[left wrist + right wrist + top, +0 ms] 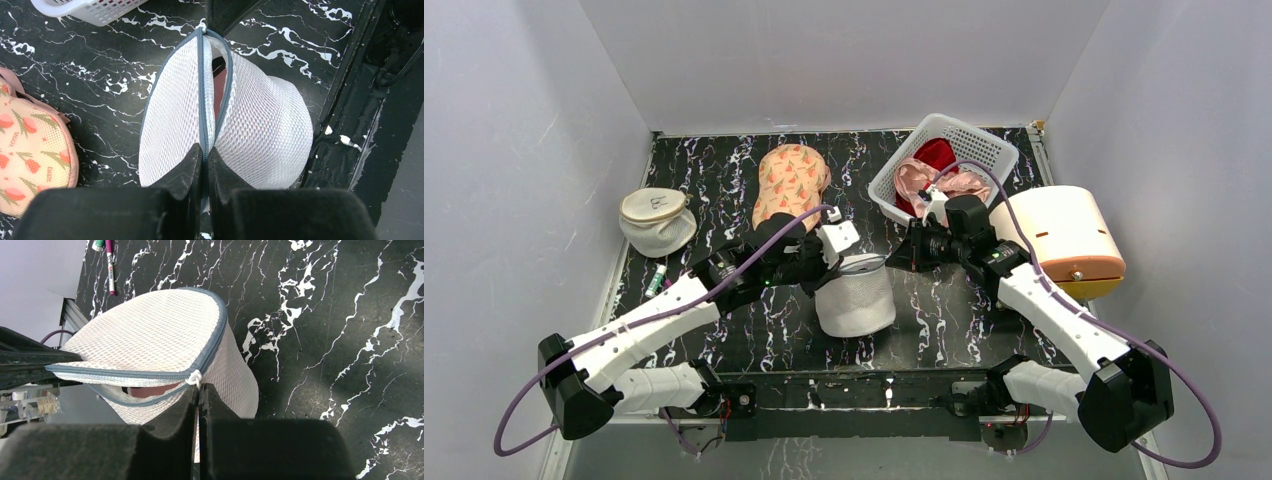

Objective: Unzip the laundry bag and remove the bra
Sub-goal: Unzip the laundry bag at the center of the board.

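Note:
The laundry bag (pixel 856 298), a white mesh dome with a grey-blue zip, stands mid-table between both arms. My left gripper (pixel 205 151) is shut on the zip rim at the bag's (pixel 265 130) near edge. My right gripper (pixel 198 388) is shut on the white zip pull (pixel 194 377) at the opposite side of the bag (pixel 150 332). The zip is partly open, leaving a narrow gap (pixel 220 82). Through that gap only a pinkish and dark sliver shows. The bra is hidden; I cannot tell whether that sliver belongs to it.
A white basket (pixel 984 140) with pink satin and red cloth stands back right. A cream drum-shaped object (pixel 1059 240) lies beside my right arm. A peach patterned pouch (pixel 790 180) lies behind the bag. A second mesh pouch (pixel 656 220) and pens (pixel 657 278) are far left.

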Available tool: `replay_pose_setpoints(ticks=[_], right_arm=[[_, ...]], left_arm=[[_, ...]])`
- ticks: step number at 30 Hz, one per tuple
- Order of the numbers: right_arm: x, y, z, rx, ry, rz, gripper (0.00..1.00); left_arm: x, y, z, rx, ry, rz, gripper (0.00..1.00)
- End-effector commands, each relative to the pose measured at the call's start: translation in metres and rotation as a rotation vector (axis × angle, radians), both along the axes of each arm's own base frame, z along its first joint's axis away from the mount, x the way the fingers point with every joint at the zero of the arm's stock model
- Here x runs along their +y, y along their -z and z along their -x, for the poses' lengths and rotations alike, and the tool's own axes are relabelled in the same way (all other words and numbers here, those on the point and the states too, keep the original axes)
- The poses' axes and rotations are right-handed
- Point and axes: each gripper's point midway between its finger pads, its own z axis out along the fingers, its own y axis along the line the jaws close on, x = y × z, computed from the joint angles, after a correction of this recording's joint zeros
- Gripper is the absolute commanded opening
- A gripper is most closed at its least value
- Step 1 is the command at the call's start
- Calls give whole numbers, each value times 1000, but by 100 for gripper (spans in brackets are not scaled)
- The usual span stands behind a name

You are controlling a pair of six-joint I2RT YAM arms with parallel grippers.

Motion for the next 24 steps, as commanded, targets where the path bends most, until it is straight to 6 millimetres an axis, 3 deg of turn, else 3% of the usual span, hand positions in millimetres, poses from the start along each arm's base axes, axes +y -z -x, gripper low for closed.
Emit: replay_pose_setpoints(ticks=[1, 7, 15, 24], right_arm=[[-7, -14, -10, -86, -1, -12, 0], [16, -18, 13, -37, -125, -145, 0], [34, -41, 24, -88, -166, -204, 0], [41, -51, 32, -93, -189, -222, 0]], left_arm=[[12, -2, 2, 25, -78, 5, 0], [-2, 11, 5, 132, -101, 36, 6], [-17, 7, 11, 190, -64, 78, 47], [-25, 11, 1, 214, -103, 68, 53]])
